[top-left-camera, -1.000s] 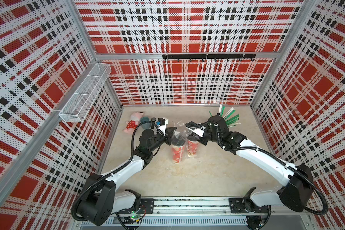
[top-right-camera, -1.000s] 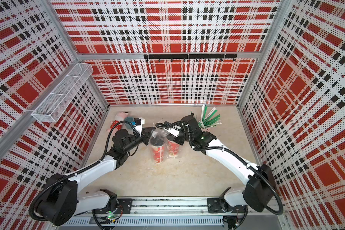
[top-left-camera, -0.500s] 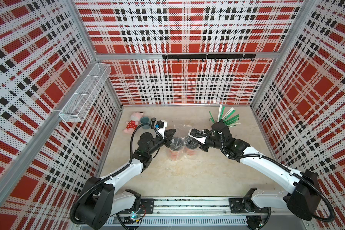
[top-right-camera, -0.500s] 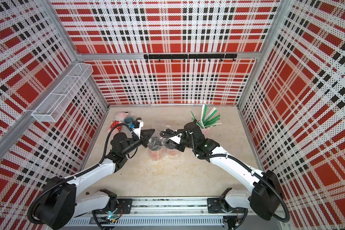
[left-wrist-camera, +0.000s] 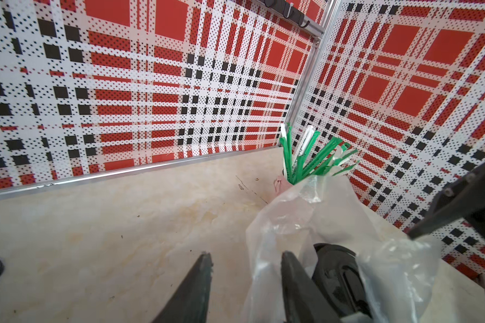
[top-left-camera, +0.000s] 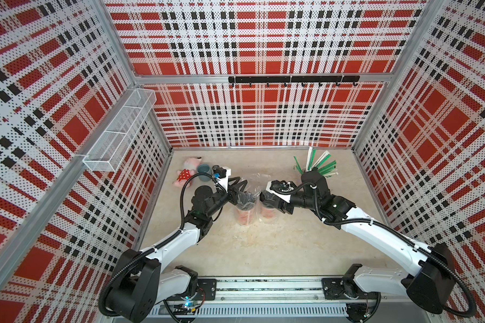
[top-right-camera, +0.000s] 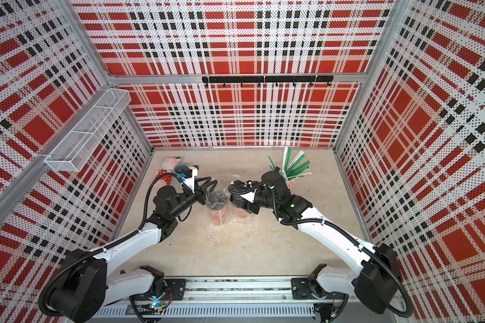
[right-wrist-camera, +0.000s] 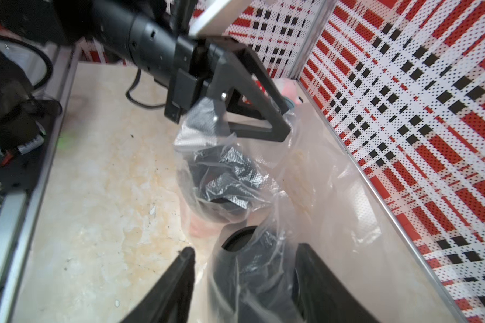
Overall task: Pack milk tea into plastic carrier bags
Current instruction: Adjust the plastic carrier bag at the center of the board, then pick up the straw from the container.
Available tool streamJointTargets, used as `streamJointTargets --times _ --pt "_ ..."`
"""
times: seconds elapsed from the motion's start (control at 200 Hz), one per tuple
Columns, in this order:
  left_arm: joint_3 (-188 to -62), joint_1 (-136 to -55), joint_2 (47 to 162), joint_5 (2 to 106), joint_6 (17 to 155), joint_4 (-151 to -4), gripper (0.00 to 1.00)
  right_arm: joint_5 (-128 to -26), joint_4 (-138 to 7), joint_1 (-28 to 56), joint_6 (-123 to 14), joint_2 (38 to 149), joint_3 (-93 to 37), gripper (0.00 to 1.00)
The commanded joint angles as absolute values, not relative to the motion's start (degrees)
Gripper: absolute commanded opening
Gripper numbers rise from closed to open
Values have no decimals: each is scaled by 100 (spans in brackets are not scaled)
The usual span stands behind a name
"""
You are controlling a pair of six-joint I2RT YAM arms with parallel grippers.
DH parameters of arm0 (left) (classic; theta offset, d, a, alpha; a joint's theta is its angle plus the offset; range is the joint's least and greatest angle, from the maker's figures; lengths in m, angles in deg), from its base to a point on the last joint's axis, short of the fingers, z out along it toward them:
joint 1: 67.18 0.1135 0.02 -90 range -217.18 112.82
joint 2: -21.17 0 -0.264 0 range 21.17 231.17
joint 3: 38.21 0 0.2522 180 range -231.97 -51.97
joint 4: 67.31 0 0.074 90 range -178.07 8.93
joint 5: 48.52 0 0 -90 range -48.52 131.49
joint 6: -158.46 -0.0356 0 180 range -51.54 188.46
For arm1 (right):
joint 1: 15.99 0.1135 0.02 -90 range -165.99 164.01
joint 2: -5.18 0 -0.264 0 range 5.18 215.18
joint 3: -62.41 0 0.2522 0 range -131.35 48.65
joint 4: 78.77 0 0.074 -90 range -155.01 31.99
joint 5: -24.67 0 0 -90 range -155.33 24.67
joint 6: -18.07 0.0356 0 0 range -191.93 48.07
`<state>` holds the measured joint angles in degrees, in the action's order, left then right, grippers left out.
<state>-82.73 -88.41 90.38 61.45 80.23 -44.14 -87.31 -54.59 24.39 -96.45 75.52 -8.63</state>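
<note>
Two milk tea cups, red with black lids, stand side by side mid-table, each inside a clear plastic carrier bag: the left cup (top-left-camera: 244,216) (top-right-camera: 218,216) and the right cup (top-left-camera: 268,214) (top-right-camera: 240,213). My left gripper (top-left-camera: 242,190) (left-wrist-camera: 245,258) is open beside the left cup. Loose bag film (left-wrist-camera: 291,218) lies against one finger, and the black lid (left-wrist-camera: 336,268) sits just past it. My right gripper (top-left-camera: 263,198) (right-wrist-camera: 245,250) is open and straddles the bagged lid (right-wrist-camera: 249,268) of the right cup. The slack bag over the left cup (right-wrist-camera: 221,181) shows beyond it.
A pink plush toy (top-left-camera: 185,174) and a grey-blue mug (top-left-camera: 203,168) lie at the back left. A cup of green and white straws (top-left-camera: 315,165) stands back right, behind the right wrist. A wire basket (top-left-camera: 121,131) hangs on the left wall and a hook rail (top-left-camera: 291,79) on the back wall.
Both grippers were shut on the bag tops and holding them up. They have opened, and the film now sags over the lids.
</note>
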Motion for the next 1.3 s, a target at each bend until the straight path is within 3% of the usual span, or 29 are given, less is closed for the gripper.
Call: streamJointTargets --times 0.0,0.145,0.205,0.296,0.361,0.616,1.293 --pt "-8236 -8768 8946 6032 8084 -4275 52 -8853 -5922 2378 -9047 7228 -879 66" --pt "-8297 -8688 8947 6010 8194 -4275 62 -8219 -6293 1829 -7679 6981 -848 76" --pt "-8335 -8653 8967 6131 8190 -4277 58 -7584 -6227 1622 -7326 6888 -819 75" --pt "-8387 -8619 8991 6096 8267 -4283 70 -6700 -5962 1371 -7010 6732 -772 71" --pt "-8414 -8584 9000 6121 8309 -4283 73 -6223 -5714 1152 -6775 6619 -717 68" --pt "-8453 -8502 8882 6078 8468 -4283 84 -6437 -4998 212 -6481 6496 -461 55" --pt "-8589 -8355 8295 5590 8628 -4732 98 -6128 -5149 81 -6886 7699 -756 34"
